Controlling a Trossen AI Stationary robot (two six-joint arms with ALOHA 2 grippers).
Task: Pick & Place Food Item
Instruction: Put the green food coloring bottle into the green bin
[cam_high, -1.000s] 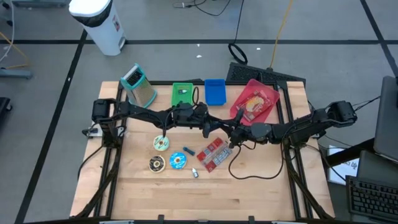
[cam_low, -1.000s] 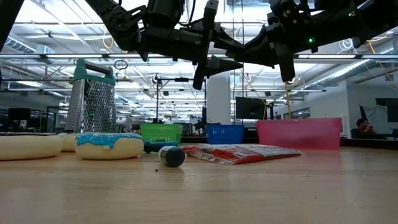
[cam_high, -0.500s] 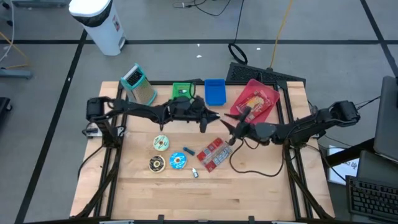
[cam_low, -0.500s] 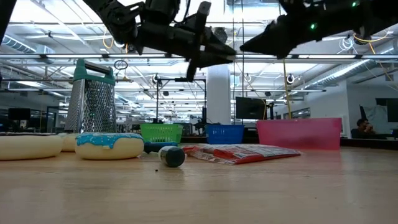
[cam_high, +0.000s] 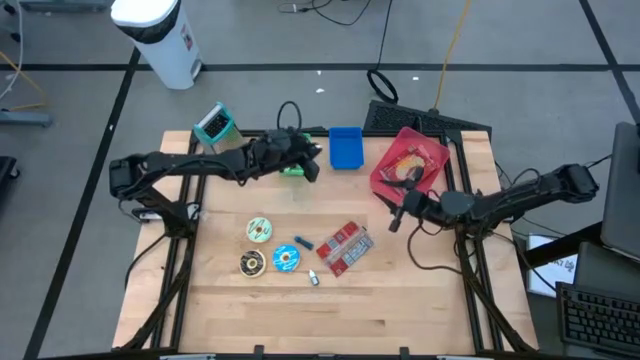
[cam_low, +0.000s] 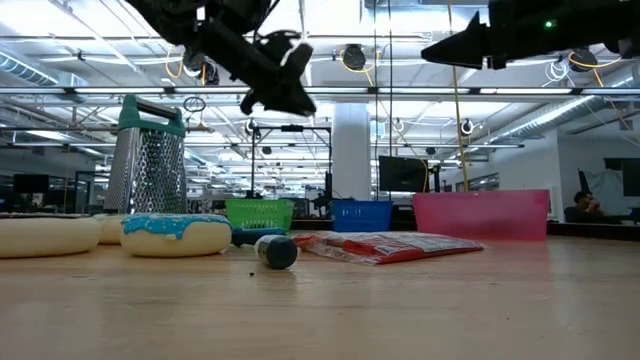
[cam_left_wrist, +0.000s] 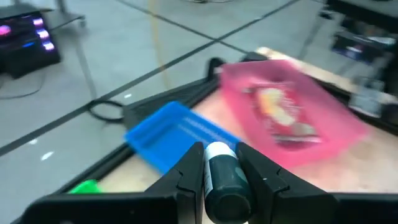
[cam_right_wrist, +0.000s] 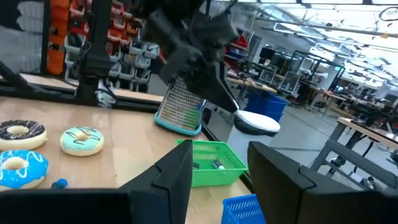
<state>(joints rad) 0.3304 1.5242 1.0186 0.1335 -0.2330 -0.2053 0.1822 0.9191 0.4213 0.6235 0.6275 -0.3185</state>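
My left gripper (cam_high: 312, 160) is up over the green basket (cam_high: 292, 169) at the table's far side, shut on a dark green cylinder with a white end (cam_left_wrist: 222, 183). My right gripper (cam_high: 393, 215) hovers open near the pink bin (cam_high: 409, 163), with nothing between its fingers (cam_right_wrist: 180, 174). On the table lie three donuts (cam_high: 259, 230), a red packet (cam_high: 343, 247) and a second small dark cylinder (cam_low: 277, 250), all lying flat on the wood. The pink bin has a food pack in it. My left gripper pinches the cylinder's round side (cam_left_wrist: 208, 177) between its two fingers (cam_left_wrist: 189, 171), which lie along it. Its white end (cam_left_wrist: 219, 150) points forward past the fingertips. The fingers come from the table's left, slanting a little down. The cylinder is lifted clear, high above the table.
A blue bin (cam_high: 345, 147) stands between the green basket and the pink bin. A metal grater (cam_high: 222, 135) stands at the far left corner. A small blue piece (cam_high: 303, 242) lies by the donuts. Cables hang from my right arm over the near right.
The two grippers were tip to tip above the red packet and have parted. My left gripper has risen and swung toward the table's far left, to above the green basket, rolling as it went. My right gripper has drawn back toward the right edge and risen.
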